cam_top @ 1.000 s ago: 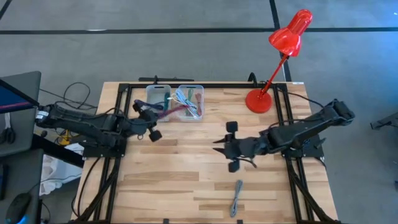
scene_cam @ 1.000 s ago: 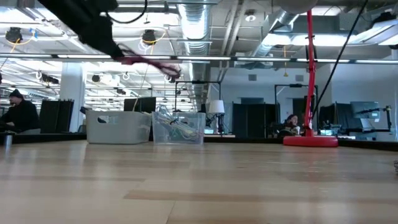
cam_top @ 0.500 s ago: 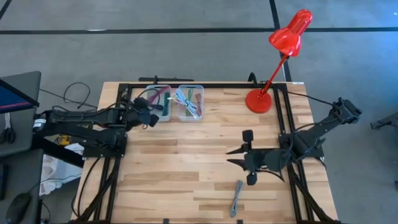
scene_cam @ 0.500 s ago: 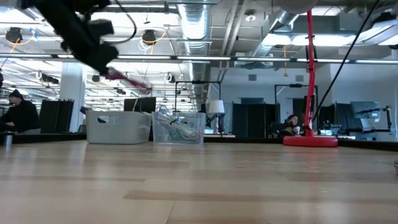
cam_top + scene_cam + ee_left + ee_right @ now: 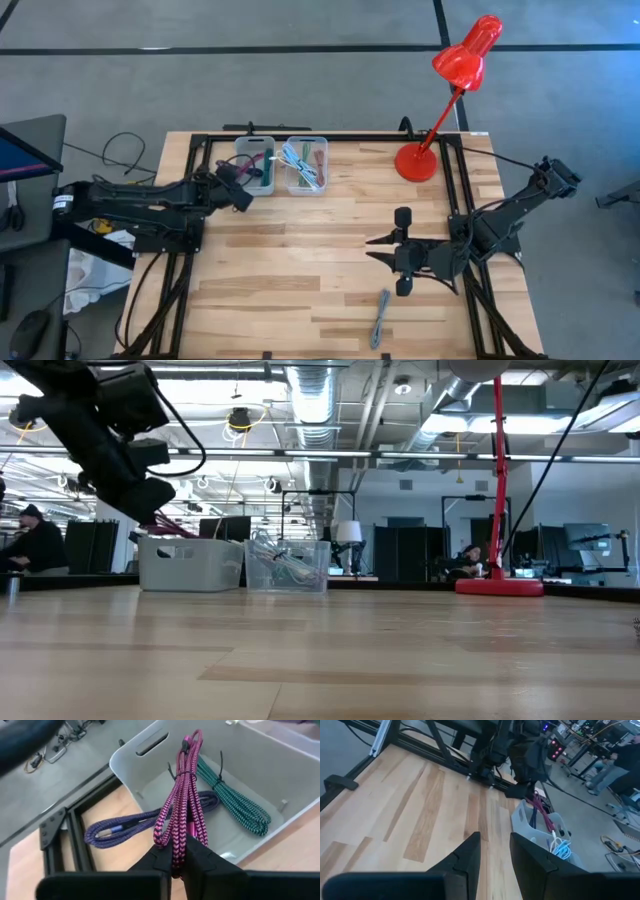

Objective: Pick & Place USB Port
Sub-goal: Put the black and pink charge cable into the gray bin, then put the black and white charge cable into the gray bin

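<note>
My left gripper (image 5: 175,867) is shut on a bundle of magenta braided cable (image 5: 182,805) and hangs over the grey left bin (image 5: 252,150) at the table's far left. The bundle's free end reaches down into the bin (image 5: 150,750), where a purple cable (image 5: 120,827) lies over the rim and a green cable (image 5: 235,802) lies on the bottom. The low view shows the gripper (image 5: 140,490) just above the bin's rim (image 5: 190,545). My right gripper (image 5: 400,252) is open, high over the boards right of centre. A grey cable (image 5: 380,318) lies on the table near the near edge. My left gripper pinches the magenta cable bundle between its two fingers at one end of the bundle (image 5: 176,852). Several strands, held together by a tie, pass through the hold. The bundle is lifted clear and slants from the fingers down into the bin.
A clear bin (image 5: 306,165) holding white and blue cables stands right beside the grey one. A red desk lamp has its base (image 5: 416,162) at the far right of the table. Black frame rails (image 5: 190,200) run along both sides.
My left gripper has carried the magenta cable toward the table's far left edge, from in front of the bins to over the grey bin, and has come down; the cable's free end now dips into the bin. My right gripper has drawn back toward the near right, then kept still.
</note>
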{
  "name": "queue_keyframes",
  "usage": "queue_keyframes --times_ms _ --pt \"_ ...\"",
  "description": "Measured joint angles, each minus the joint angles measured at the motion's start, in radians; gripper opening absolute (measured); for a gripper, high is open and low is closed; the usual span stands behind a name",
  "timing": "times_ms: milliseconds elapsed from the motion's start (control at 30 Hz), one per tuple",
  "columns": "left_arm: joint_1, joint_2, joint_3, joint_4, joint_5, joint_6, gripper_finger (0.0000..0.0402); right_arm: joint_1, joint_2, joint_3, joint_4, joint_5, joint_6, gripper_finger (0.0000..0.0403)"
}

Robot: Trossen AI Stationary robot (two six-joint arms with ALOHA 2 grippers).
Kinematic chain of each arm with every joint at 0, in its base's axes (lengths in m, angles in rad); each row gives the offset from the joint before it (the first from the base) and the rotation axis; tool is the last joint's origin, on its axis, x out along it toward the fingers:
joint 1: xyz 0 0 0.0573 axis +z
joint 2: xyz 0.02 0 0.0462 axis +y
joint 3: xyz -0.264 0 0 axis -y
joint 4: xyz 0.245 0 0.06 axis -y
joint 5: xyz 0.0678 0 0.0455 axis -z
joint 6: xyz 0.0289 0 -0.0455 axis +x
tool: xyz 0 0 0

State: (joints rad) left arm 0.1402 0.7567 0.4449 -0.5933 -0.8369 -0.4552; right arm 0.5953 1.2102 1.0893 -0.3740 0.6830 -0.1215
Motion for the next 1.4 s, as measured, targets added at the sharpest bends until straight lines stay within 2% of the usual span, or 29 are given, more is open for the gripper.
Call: queue_keyframes --times_ms 333,467,567,700,900,1000,1133,1233,1400 --pt "0.000 0.000 -0.022 0.082 -0.052 0.008 0.0131 -0.001 0.000 0.000 0.001 0.002 0.000 0.0098" --pt "0.000 0.000 -0.022 0.131 0.024 0.035 0.0160 -0.001 0.000 0.000 -0.024 0.001 -0.004 0.0098" --pt "-0.008 0.000 -0.022 0.254 0.180 0.166 0.0163 -0.001 0.000 0.000 -0.096 -0.004 0.029 0.0098" --pt "-0.029 0.000 -0.022 0.442 0.414 0.285 0.0151 -0.001 0.000 0.000 -0.223 -0.036 0.156 0.0098" --pt "-0.068 0.000 -0.022 0.633 0.610 0.317 0.0132 0.009 0.000 0.000 -0.368 -0.147 0.352 0.0098" --pt "-0.097 0.000 -0.022 0.681 0.660 0.317 0.0125 0.021 0.011 0.000 -0.401 -0.238 0.427 0.0098" --pt "-0.134 0.000 -0.022 0.707 0.666 0.322 0.0120 0.035 0.058 0.000 -0.409 -0.310 0.489 0.0098" --pt "-0.159 0.000 -0.022 0.730 0.666 0.324 0.0120 0.043 0.121 0.000 -0.406 -0.328 0.513 0.0098" --pt "-0.181 0.000 -0.022 0.766 0.667 0.324 0.0121 0.044 0.267 0.000 -0.408 -0.441 0.512 0.0118"
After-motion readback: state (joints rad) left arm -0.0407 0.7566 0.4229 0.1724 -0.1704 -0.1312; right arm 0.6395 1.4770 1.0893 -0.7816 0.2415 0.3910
